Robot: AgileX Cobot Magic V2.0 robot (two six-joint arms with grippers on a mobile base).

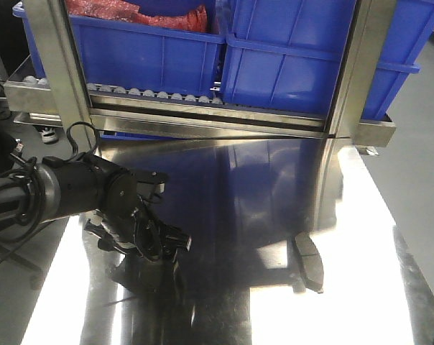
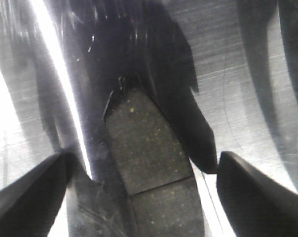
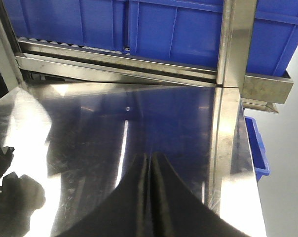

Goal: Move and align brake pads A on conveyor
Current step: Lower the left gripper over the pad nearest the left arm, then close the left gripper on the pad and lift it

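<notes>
One brake pad (image 2: 146,148), dark grey with a groove across it, lies flat on the shiny steel tabletop (image 2: 238,64). My left gripper (image 2: 144,197) is open and straddles it, one finger on each side with a gap to the pad. In the front view the left gripper (image 1: 156,246) hangs low over the table's left part and hides that pad. A second brake pad (image 1: 310,262) lies alone on the steel tabletop (image 1: 274,180) to the right. My right gripper (image 3: 150,158) is shut with nothing in it, above the table. The conveyor is this steel tabletop.
At the table's back stands a steel roller rack (image 1: 202,118) carrying two blue bins (image 1: 152,50) (image 1: 310,57), between steel posts (image 1: 55,65) (image 1: 361,72). Another blue bin (image 3: 257,148) sits below the table's right edge. The left arm (image 3: 13,195) shows blurred at lower left.
</notes>
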